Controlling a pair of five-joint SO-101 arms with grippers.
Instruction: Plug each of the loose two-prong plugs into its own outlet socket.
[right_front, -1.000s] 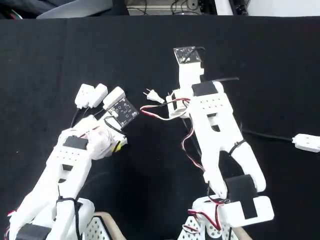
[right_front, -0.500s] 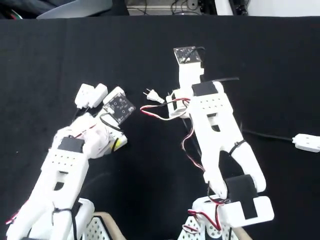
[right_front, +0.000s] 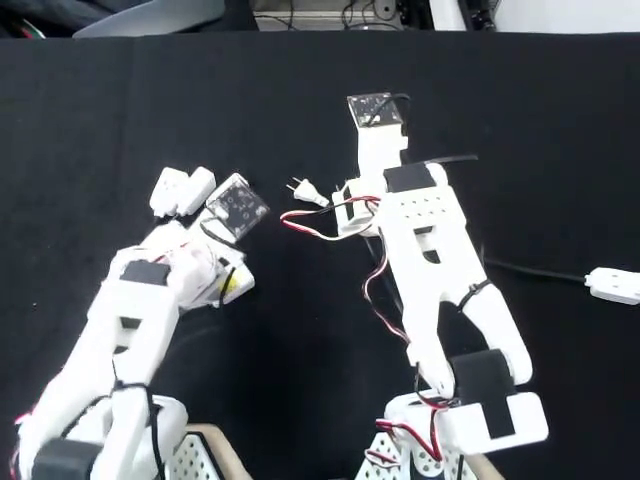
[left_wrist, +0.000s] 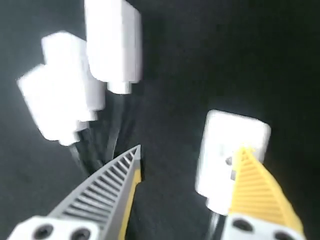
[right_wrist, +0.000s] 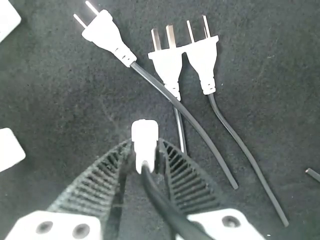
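right claw (right_wrist: 145, 152) pinching white plug (right_wrist: 144, 134) by body. left claw (left_wrist: 190, 150) spread, one finger over outlet socket (left_wrist: 220, 145), near socket cluster (right_front: 183, 190) at left-centre of high view. i'd clamp outlet socket square first, hold steady, then bring white plug across — prongs lined with slots, push straight, no twist.

You're at a robotics lab bench: a table (right_front: 560, 110) draped in black cloth, a white left arm (right_front: 130, 320) and right arm (right_front: 430, 250) with exposed servo wires (right_front: 300, 225), and tangled cables (right_front: 365, 12) behind the far edge.
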